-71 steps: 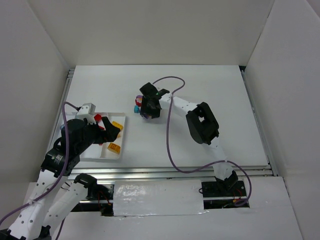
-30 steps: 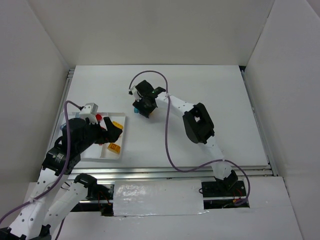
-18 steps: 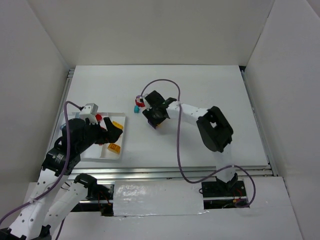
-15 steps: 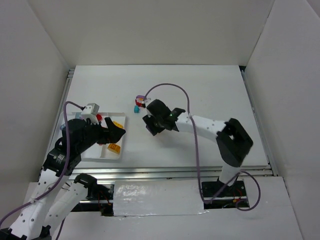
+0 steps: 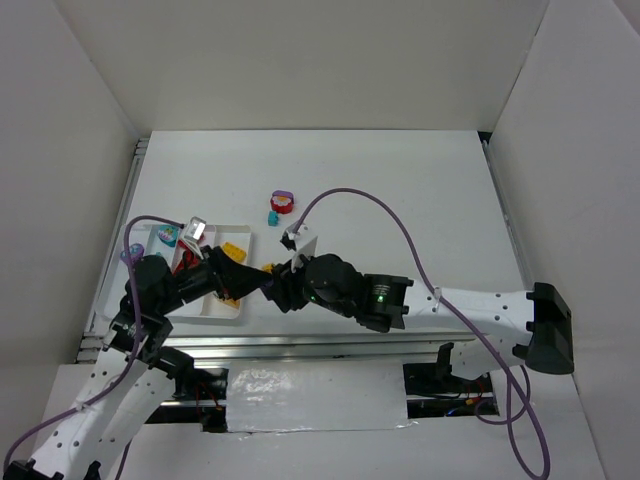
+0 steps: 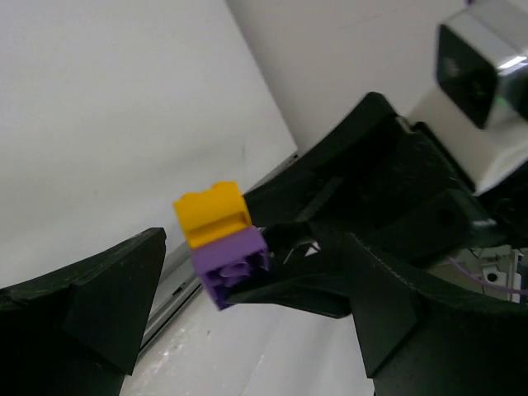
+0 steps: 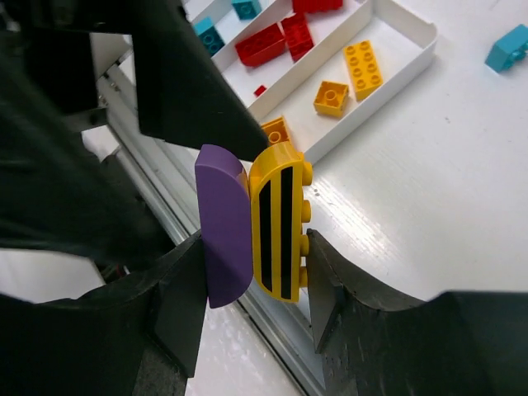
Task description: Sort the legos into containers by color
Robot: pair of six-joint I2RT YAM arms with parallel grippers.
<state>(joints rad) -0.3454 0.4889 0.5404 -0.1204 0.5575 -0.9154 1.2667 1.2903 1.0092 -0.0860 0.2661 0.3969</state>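
My right gripper (image 7: 252,241) is shut on a purple rounded brick (image 7: 224,224) joined to a yellow-orange striped brick (image 7: 280,223). It holds them in the air off the near right corner of the white tray (image 5: 247,233). The pair also shows in the left wrist view (image 6: 221,239), between the wide-open jaws of my left gripper (image 6: 247,330), which touch nothing. In the top view my left gripper (image 5: 238,276) faces my right gripper (image 5: 274,286) at the tray's edge. The tray (image 7: 412,49) holds red bricks (image 7: 276,37), yellow bricks (image 7: 361,66) and teal bricks (image 7: 210,37).
A loose teal brick (image 5: 272,216) and a red and purple rounded piece (image 5: 284,201) lie on the table beyond the tray. The metal rail at the table's near edge (image 5: 330,345) runs just below both grippers. White walls enclose the table.
My right arm swung from the loose bricks at mid-table to the near left, carrying the purple and yellow pair to the tray's corner. My left gripper turned toward it.
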